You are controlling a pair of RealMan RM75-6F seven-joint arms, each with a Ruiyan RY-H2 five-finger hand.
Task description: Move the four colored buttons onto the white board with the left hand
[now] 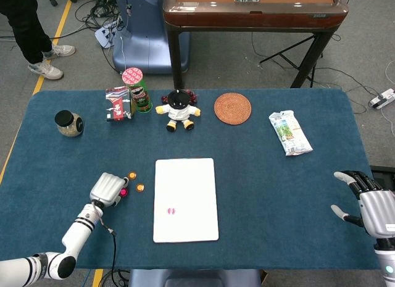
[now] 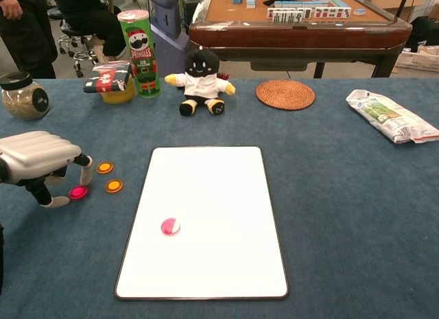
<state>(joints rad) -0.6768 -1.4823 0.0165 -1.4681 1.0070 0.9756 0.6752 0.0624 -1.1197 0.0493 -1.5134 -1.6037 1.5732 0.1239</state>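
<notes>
My left hand (image 2: 40, 160) (image 1: 108, 189) hovers palm down at the table's left, fingers bent downward and apart, holding nothing. A pink button (image 2: 78, 192) (image 1: 123, 192) lies on the cloth just under its fingertips, between thumb and finger. Two orange buttons (image 2: 104, 168) (image 2: 114, 186) lie right of the hand, seen in the head view as orange buttons (image 1: 131, 174) (image 1: 140, 187). A pink-and-white button (image 2: 170, 226) (image 1: 171, 210) rests on the white board (image 2: 219, 188) (image 1: 188, 182). My right hand (image 1: 369, 203) sits open at the far right edge, only in the head view.
Along the back stand a jar (image 2: 22, 96), a snack box (image 2: 110, 77), a chips can (image 2: 138, 44), a plush doll (image 2: 201, 75), a woven coaster (image 2: 285, 94) and a snack bag (image 2: 387, 114). A person stands beyond the back left corner.
</notes>
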